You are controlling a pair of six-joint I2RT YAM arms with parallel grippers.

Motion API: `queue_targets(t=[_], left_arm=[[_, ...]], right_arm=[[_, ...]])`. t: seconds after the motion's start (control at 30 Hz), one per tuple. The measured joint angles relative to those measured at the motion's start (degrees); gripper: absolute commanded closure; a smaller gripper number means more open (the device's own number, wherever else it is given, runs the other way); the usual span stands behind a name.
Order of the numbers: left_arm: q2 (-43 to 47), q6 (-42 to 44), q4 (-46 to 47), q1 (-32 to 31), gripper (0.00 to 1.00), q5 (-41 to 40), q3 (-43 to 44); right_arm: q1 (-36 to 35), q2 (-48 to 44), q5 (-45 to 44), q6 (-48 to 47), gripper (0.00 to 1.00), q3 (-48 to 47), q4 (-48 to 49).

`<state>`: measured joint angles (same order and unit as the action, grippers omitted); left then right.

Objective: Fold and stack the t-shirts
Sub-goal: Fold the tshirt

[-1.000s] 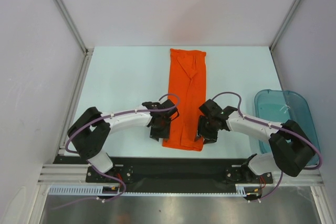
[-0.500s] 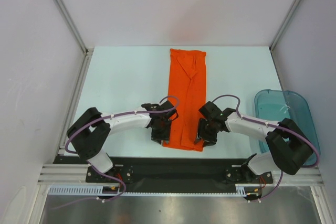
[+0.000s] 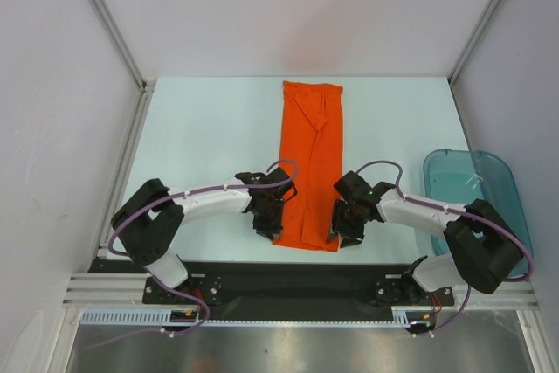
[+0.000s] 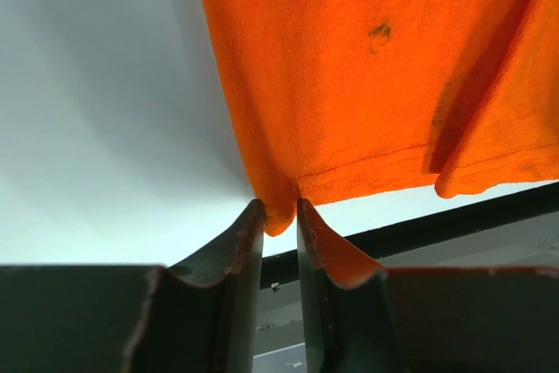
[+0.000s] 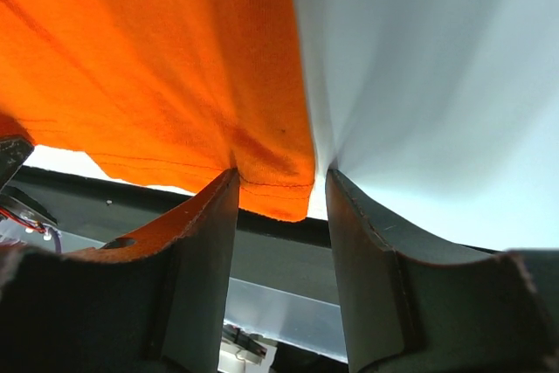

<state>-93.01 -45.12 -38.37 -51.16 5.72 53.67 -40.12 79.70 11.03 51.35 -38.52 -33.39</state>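
T-shirt (image 3: 310, 163): orange, folded into a long strip, lying mid-table (image 3: 210, 128), running near to far.
Left gripper (image 4: 278, 207): narrow, pinching the near-left corner.
Right gripper (image 5: 279, 176): wider, straddling the near-right corner, not clamped.
Bin (image 3: 476, 189): teal, at the right edge.

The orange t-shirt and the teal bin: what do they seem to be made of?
The orange t-shirt looks like soft matte knit fabric, perhaps cotton: fine weave, stitched hem, creases. The teal bin looks like smooth translucent plastic: one sees through its tinted walls.
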Motion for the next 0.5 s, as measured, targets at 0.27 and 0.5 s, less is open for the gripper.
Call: queue_targets(t=[0.27, 0.5], left_arm=[[0.0, -0.1, 0.4, 0.1, 0.91, 0.3, -0.9], [1.8, -0.6, 3.0, 1.6, 1.00, 1.6, -4.1]], right_arm=[[0.0, 0.1, 0.4, -0.4, 0.83, 0.4, 0.4], [0.7, -1.2, 0.6, -0.1, 1.00, 1.9, 1.0]])
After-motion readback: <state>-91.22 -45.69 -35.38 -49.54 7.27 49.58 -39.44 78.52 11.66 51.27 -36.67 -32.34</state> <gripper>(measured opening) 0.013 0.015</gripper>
